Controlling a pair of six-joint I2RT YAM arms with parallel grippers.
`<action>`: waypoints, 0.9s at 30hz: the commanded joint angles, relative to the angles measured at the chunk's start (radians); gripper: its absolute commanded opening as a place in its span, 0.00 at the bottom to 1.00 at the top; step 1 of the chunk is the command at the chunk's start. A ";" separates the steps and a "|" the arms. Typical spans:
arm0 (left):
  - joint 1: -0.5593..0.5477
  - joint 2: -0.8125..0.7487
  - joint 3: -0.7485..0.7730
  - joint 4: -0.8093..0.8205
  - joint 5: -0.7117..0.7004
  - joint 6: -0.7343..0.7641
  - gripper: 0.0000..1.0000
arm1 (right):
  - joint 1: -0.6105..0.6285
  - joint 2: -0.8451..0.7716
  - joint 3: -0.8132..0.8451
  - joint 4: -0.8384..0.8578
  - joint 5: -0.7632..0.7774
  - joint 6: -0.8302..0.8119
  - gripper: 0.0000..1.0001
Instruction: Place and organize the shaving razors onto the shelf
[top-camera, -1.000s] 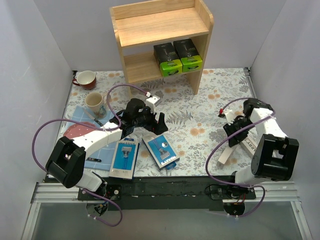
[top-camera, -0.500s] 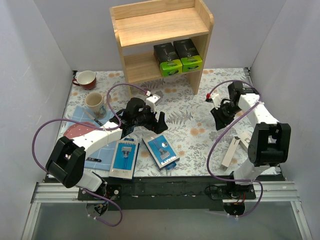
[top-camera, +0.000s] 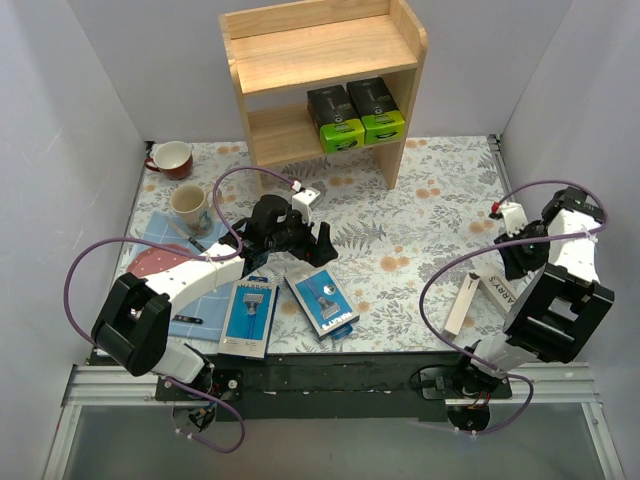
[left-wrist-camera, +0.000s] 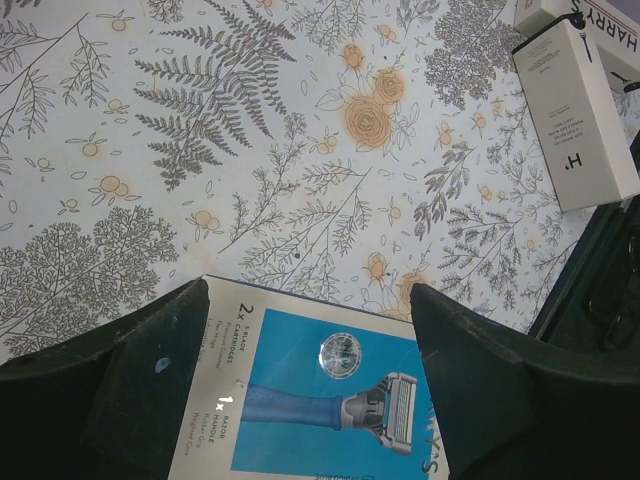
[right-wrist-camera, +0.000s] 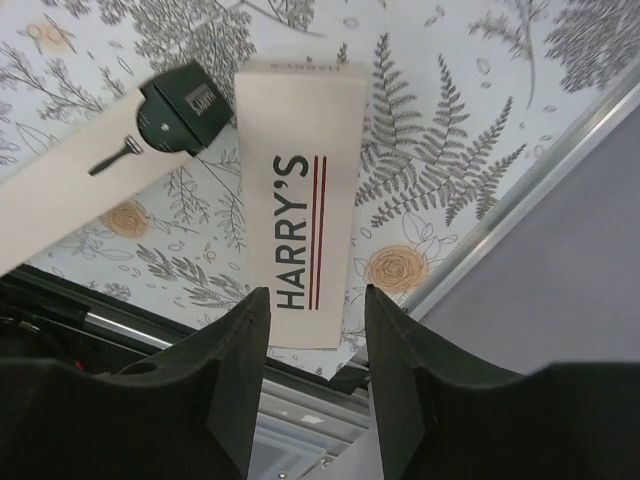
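The wooden shelf (top-camera: 320, 60) stands at the back; two black boxes with lime-green ends (top-camera: 335, 122) (top-camera: 378, 112) sit on its lower tier, and its top is bare. Two blue razor packs (top-camera: 248, 316) (top-camera: 322, 303) lie flat at the near edge. My left gripper (top-camera: 312, 240) is open and empty, hovering over one blue pack (left-wrist-camera: 330, 405). Two white boxes (top-camera: 460, 305) (top-camera: 498, 290) lie at the near right. My right gripper (top-camera: 515, 262) is open and empty, above the HARRY'S box (right-wrist-camera: 300, 190); the other white box (right-wrist-camera: 80, 190) lies beside it.
A red mug (top-camera: 172, 158) and a beige cup (top-camera: 188, 203) stand at the left. A blue mat with a reddish plate (top-camera: 150, 258) and a small dark-handled utensil (top-camera: 190, 320) lie at the near left. Grey walls close in on both sides. The table's metal edge (right-wrist-camera: 560, 170) runs beside the HARRY'S box.
My right arm has swung from the middle of the table's right half out to the right edge, over the white boxes. The left arm has not moved.
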 joint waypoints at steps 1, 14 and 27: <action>0.000 -0.030 0.023 0.013 0.014 -0.007 0.81 | -0.097 0.024 -0.067 -0.008 0.012 -0.164 0.52; 0.001 0.050 0.077 -0.027 -0.003 0.000 0.81 | -0.132 0.054 -0.217 0.142 0.000 -0.266 0.58; 0.000 0.111 0.143 -0.044 -0.007 0.013 0.82 | -0.141 0.039 -0.273 0.150 -0.007 -0.338 0.95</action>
